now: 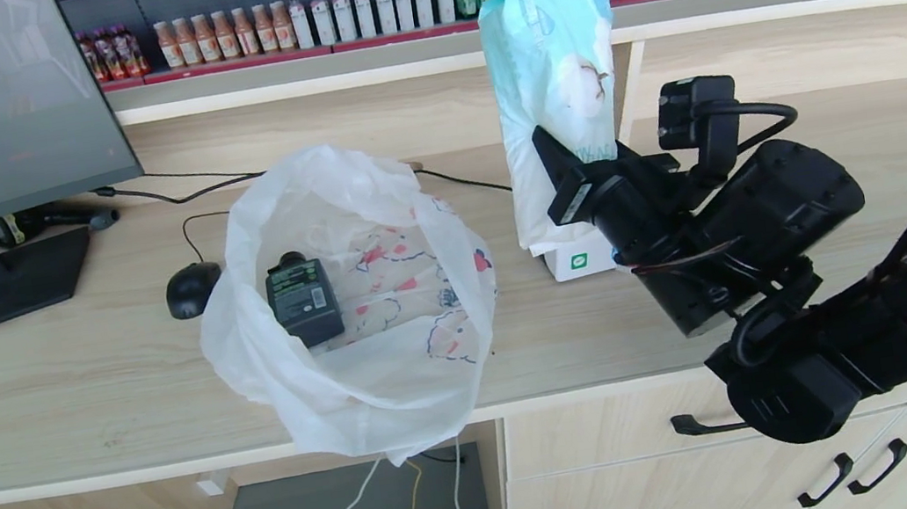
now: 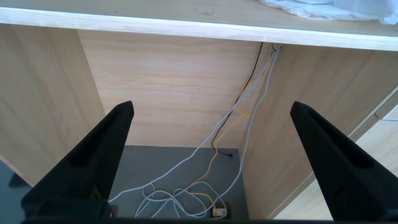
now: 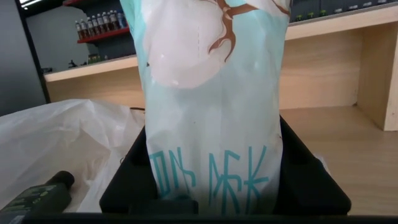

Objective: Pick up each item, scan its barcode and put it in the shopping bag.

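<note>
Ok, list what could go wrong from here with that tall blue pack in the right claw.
1. The right claw grips the tall pale-blue soft plastic pack in its lower half; top-heavy, it may tilt or slip while held.
2. The thin white plastic shopping bag sags over the wooden counter's front edge; the pack's weight might drag it off.
3. The small white box sits right by the pack's base and could get knocked.

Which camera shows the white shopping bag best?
The head view: the whole shopping bag lies open on the counter. The right wrist view catches one crumpled side; the left wrist view, a scrap overhanging the edge.
</note>
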